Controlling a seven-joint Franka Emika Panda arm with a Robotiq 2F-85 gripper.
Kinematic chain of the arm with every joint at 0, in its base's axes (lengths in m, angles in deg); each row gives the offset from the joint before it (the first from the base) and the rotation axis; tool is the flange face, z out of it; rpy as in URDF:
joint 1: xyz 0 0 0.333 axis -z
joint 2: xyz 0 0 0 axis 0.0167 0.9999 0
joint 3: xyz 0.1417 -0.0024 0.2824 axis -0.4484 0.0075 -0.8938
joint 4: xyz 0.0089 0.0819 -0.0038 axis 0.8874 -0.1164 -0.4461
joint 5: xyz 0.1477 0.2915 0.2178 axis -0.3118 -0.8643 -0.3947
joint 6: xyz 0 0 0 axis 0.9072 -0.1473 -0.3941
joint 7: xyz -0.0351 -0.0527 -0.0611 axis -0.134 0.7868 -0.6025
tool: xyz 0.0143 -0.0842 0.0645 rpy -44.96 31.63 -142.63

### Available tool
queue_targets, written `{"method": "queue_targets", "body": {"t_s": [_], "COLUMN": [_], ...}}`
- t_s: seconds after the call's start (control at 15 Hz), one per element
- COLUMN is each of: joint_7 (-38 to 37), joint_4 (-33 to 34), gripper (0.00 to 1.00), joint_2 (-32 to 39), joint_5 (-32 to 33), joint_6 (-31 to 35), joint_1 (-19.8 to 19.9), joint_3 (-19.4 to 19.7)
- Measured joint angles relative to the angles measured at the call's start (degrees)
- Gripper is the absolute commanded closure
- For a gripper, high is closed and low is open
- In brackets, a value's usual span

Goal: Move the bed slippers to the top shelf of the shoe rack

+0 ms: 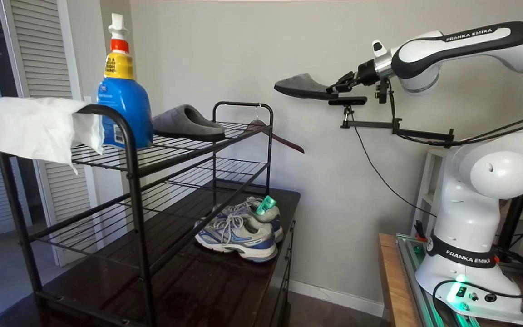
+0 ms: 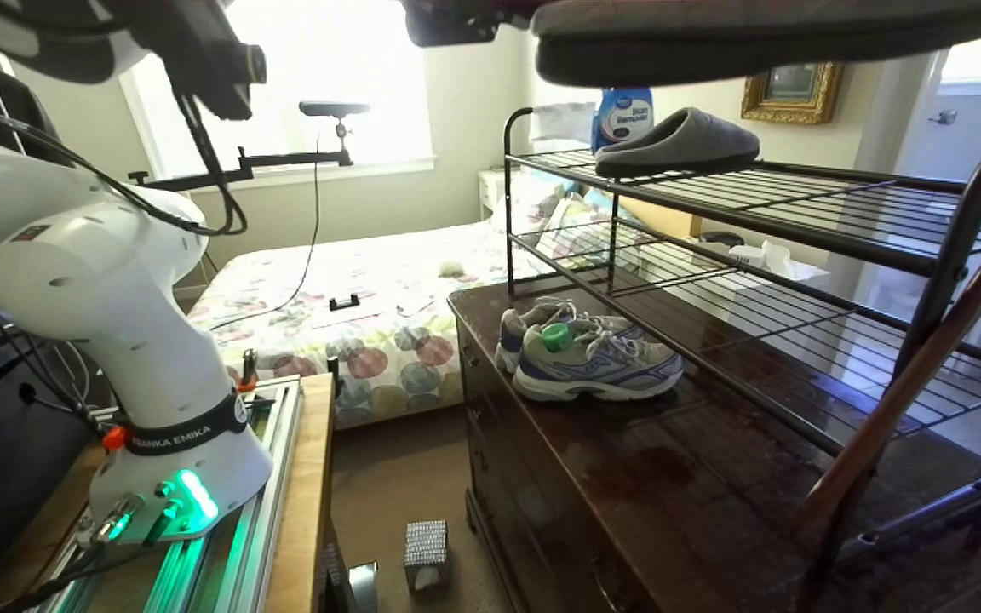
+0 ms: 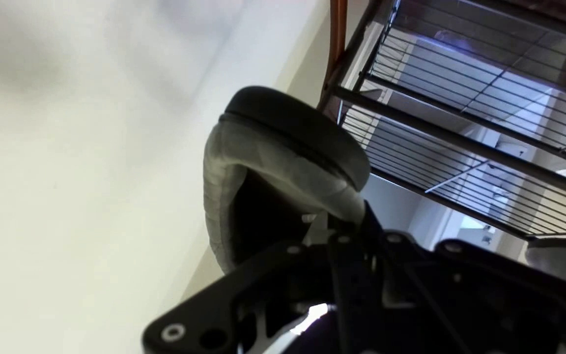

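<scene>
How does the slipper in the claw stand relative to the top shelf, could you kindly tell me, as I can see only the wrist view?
Observer: In an exterior view, the held slipper hangs higher than the top shelf, with open space between them.
Operator: Thank you. Does anything besides footwear stand on that shelf?
Observer: Yes, a blue spray bottle stands upright there, beside the other slipper.
Operator: And may I ask what is on the dark dresser underneath?
Observer: A pair of laced sneakers sits on the dresser, seen in both exterior views.
</scene>
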Motion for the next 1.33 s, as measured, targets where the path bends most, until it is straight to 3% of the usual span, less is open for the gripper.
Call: {"method": "queue_targets", "body": {"t_s": [0.27,0.53,0.67,0.93,1.07,1.33], "joint_7": [-8.2,-22.5,-31.4,-49.0,-52.5,-52.9], "joint_4": [-0.1,-0.2,-0.3,-0.3,-0.3,-0.3], "gripper": [0.99,0.99,0.99,0.95,0.95,0.99], "joint_2": [0.0,1.2,2.6,5.2,5.9,6.0], "joint_5": [0.0,0.0,0.0,0.0,0.0,0.0], "joint_6": [0.0,0.3,1.4,2.8,2.9,3.0], "joint_1": [0.6,2.4,5.6,15.8,18.4,18.8], "joint_3": [-10.4,-23.1,-31.0,-47.1,-50.6,-50.6]}}
